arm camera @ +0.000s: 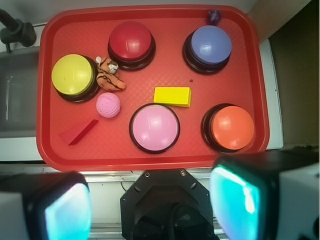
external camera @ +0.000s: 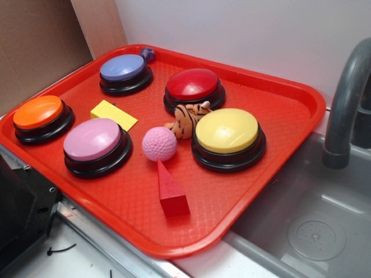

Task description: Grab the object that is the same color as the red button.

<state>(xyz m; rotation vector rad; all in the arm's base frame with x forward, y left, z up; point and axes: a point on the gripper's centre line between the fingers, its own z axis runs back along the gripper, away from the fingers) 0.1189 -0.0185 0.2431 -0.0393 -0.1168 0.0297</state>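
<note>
A small matte red wedge block (external camera: 170, 190) lies on the red tray (external camera: 278, 139) near its front edge, point toward the pink ball; it shows at the tray's lower left in the wrist view (arm camera: 78, 132). The dark-red dome button (external camera: 193, 86) stands at the back middle, and shows near the top in the wrist view (arm camera: 131, 42). My gripper (arm camera: 150, 207) is high above the tray's near edge, open and empty, both teal pads (arm camera: 68, 212) wide apart. It is out of the exterior view.
Other buttons stand on the tray: blue (external camera: 124, 69), orange (external camera: 39, 114), pink (external camera: 94, 141), yellow (external camera: 227, 133). A pink ball (external camera: 159, 143), a toy tiger (external camera: 186, 119), a flat yellow block (external camera: 113, 114) and a small purple ball (external camera: 147, 54) lie between them. A grey sink (external camera: 313, 226) and faucet (external camera: 346, 98) are right.
</note>
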